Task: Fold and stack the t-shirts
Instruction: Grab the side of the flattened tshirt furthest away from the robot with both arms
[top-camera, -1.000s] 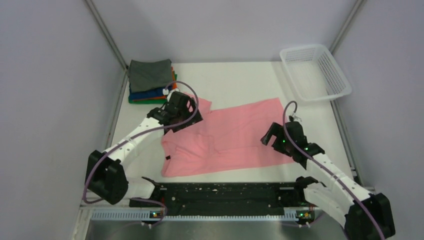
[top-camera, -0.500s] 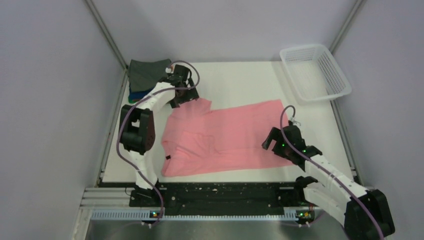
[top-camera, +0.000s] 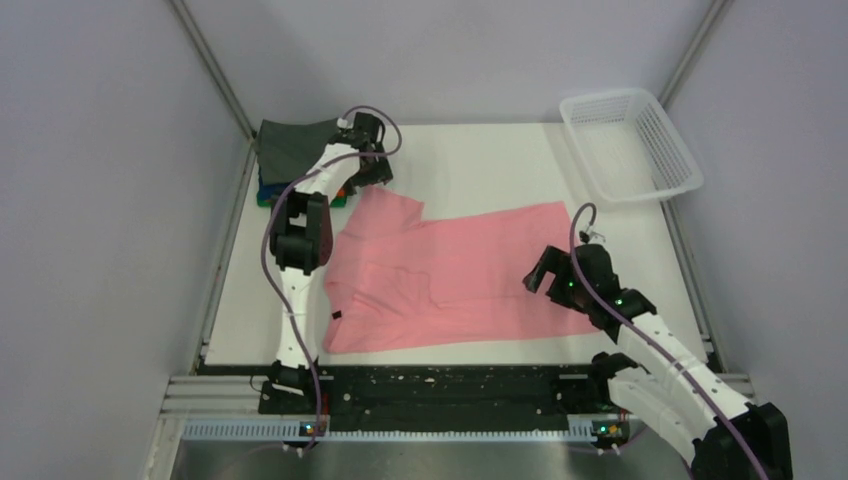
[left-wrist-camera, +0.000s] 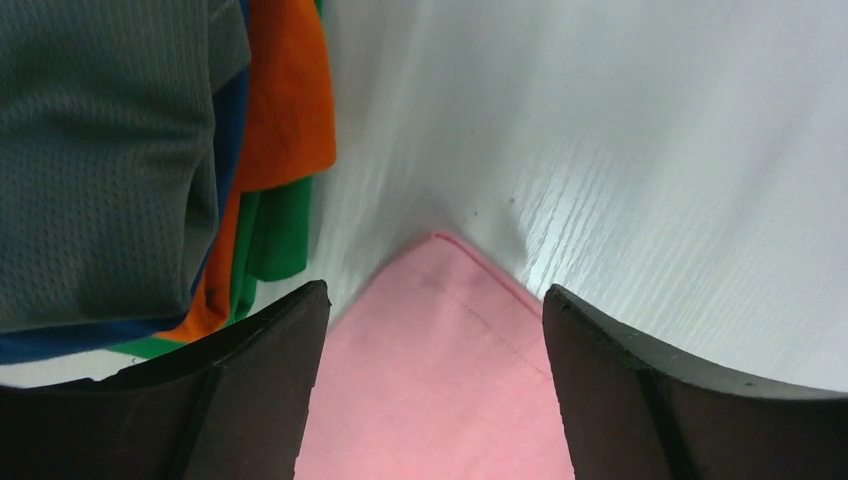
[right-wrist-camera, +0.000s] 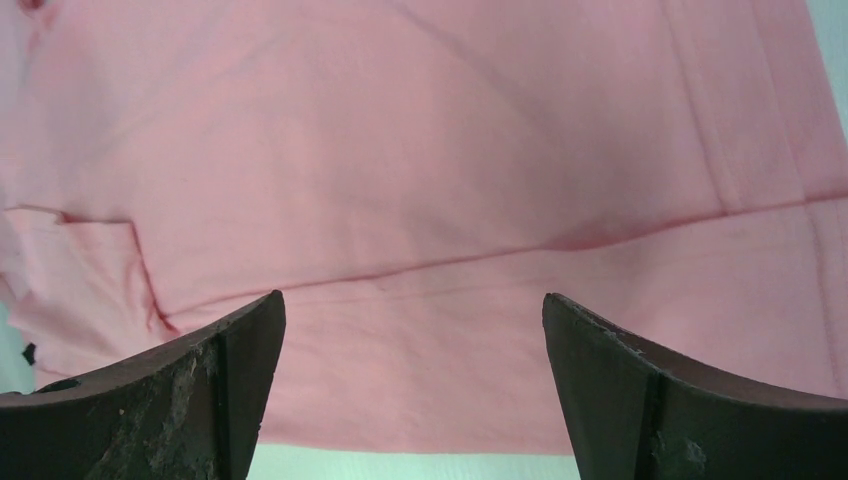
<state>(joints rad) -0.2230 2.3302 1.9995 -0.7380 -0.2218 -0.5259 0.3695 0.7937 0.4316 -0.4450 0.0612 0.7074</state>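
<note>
Soft matt cloth with a stitched hem: pink t-shirt (top-camera: 450, 270). Fine mesh-like knit, matt: dark grey t-shirt (left-wrist-camera: 100, 150). The table (left-wrist-camera: 650, 150) is white with a faint wood-grain texture and slight sheen. White plastic mesh basket (top-camera: 672, 150). Right gripper (right-wrist-camera: 410, 305) fingers (right-wrist-camera: 690, 400) are matt black — scuffed, dusty.

A white plastic mesh basket (top-camera: 630, 145) sits at the far right corner of the white table (top-camera: 480, 160), well beyond the right fingers (right-wrist-camera: 200, 400) and off to their right, near a slanted metal post (top-camera: 690, 50). Ahead of the left fingers (left-wrist-camera: 250, 390) the tabletop shows a fine wood-like grain. A black plate (top-camera: 450, 385) and a perforated metal rail (top-camera: 450, 430) run along the near edge, behind both sets of fingers, and pale walls (top-camera: 100, 200) enclose the other sides.
</note>
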